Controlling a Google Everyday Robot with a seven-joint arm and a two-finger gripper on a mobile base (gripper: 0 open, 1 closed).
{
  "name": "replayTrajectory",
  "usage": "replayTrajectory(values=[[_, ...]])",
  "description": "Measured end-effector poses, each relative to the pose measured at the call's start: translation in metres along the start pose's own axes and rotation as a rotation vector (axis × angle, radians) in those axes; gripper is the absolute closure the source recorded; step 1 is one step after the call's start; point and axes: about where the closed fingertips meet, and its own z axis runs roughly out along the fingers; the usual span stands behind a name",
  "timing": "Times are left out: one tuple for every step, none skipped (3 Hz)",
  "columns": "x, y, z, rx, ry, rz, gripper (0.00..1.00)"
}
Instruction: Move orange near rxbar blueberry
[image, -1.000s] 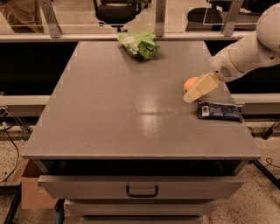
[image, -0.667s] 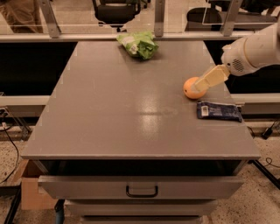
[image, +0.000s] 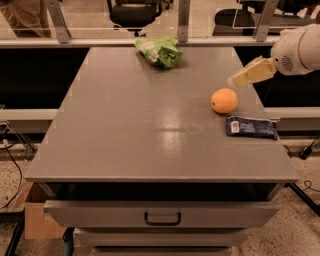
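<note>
The orange (image: 224, 100) rests on the grey table (image: 125, 130) near its right edge. The rxbar blueberry (image: 251, 127), a dark navy wrapper with a white patch at its left end, lies flat just right of and in front of the orange, a small gap apart. My gripper (image: 240, 79) hangs in the air above and to the right of the orange, clear of it and holding nothing. The white arm (image: 297, 50) reaches in from the right edge of the view.
A bright green snack bag (image: 159, 50) lies at the table's far edge, centre. A drawer with a handle (image: 162, 218) stands slightly out below the tabletop. Office chairs and a rail stand behind the table. A cardboard box (image: 37, 220) sits on the floor at left.
My gripper was at the orange one second ago. It has since pulled up and to the right. The orange stays beside the blue bar.
</note>
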Motion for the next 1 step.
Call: replayTrajectory(values=[[-0.0003, 0.0001, 0.0002, 0.000, 0.000, 0.000, 0.00]])
